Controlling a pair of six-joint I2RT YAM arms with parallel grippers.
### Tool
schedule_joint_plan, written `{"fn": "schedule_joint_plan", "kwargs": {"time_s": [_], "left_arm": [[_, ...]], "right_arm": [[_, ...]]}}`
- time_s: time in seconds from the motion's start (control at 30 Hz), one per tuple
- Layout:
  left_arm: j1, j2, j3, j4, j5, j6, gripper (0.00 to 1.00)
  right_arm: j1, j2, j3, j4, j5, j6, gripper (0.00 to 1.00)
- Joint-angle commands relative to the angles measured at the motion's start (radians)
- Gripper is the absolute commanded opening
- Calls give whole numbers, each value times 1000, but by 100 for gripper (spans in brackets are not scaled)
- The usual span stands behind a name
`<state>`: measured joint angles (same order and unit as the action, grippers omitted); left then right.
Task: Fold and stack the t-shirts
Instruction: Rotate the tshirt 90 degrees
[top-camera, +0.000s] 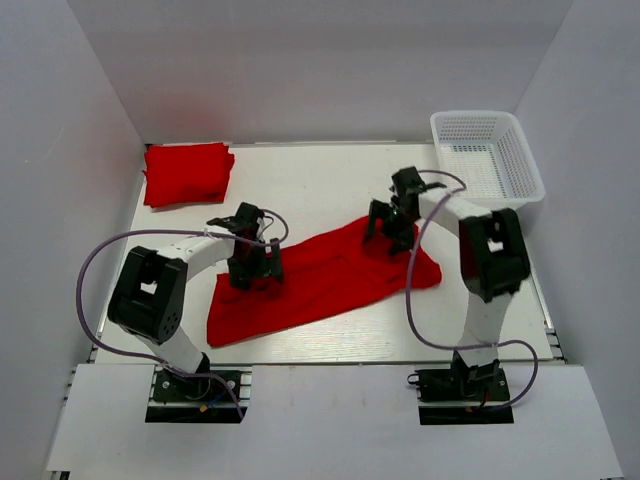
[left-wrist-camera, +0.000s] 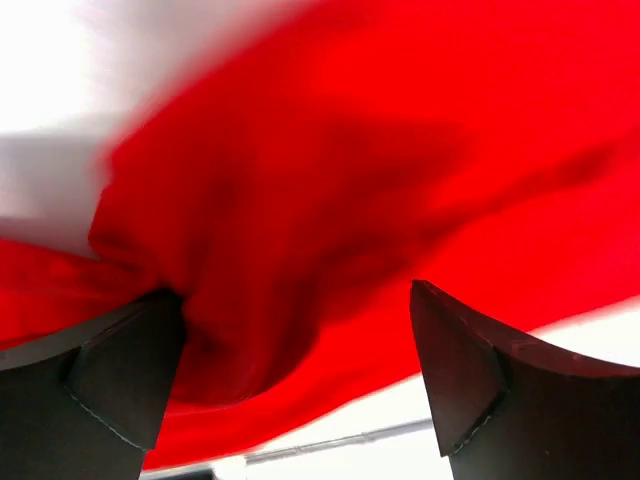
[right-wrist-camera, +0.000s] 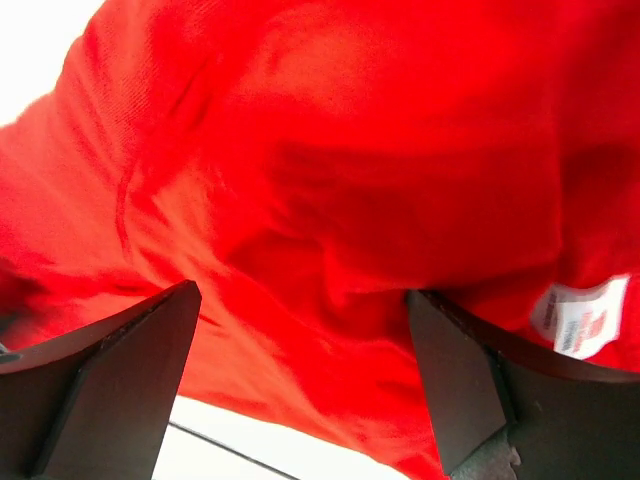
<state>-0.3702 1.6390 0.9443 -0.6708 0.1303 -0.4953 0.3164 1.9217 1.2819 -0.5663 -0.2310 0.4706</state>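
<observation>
You are working on the loose t-shirt (top-camera: 320, 275), which is lying on the table (top-camera: 330, 175) as a long, rumpled band, its long axis running from near-left up to far-right. Your left gripper (top-camera: 255, 272) is hanging over the near-left part of that band and your right gripper (top-camera: 388, 228) over the far-right part. Each arm is therefore sitting nearest its own end, with the cloth lying directly beneath it. Both are standing wide, jaws spread and pinching nothing, while red fabric is bulging between the fingers in soft folds. A small white neck tag (right-wrist-camera: 580, 318) is showing just beside one finger of the right gripper, so the collar is probably lying at that end. The cloth is looking thin, matte and limp, with a fine knit, and is likely to sag and slide when lifted. A folded stack (top-camera: 187, 173) of the same red is sitting at the far-left corner, well apart, and a white mesh basket (top-camera: 475, 114) is standing at the far right.
</observation>
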Motion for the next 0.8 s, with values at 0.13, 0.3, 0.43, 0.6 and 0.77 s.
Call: {"fn": "schedule_joint_plan", "kwargs": {"time_s": [0.13,0.3,0.43,0.6,0.77], "left_arm": [[-186,157,39,-166,301,-37,100],[-272,220,210,-242,540,87,100],[-306,217,373,-374,497,173,100],[-288,101,571,-414,280,195,100],[-256,45,593,-492,-65,45,100]], "right_arm": [[4,509,620,95,-71,-76,90],[4,652,881,275,-218,-64,90],[7,559,849,349,-196,-134,90],[7,409,784,284,-98,-260,90],[21,309,702,224,-59,-279,90]]}}
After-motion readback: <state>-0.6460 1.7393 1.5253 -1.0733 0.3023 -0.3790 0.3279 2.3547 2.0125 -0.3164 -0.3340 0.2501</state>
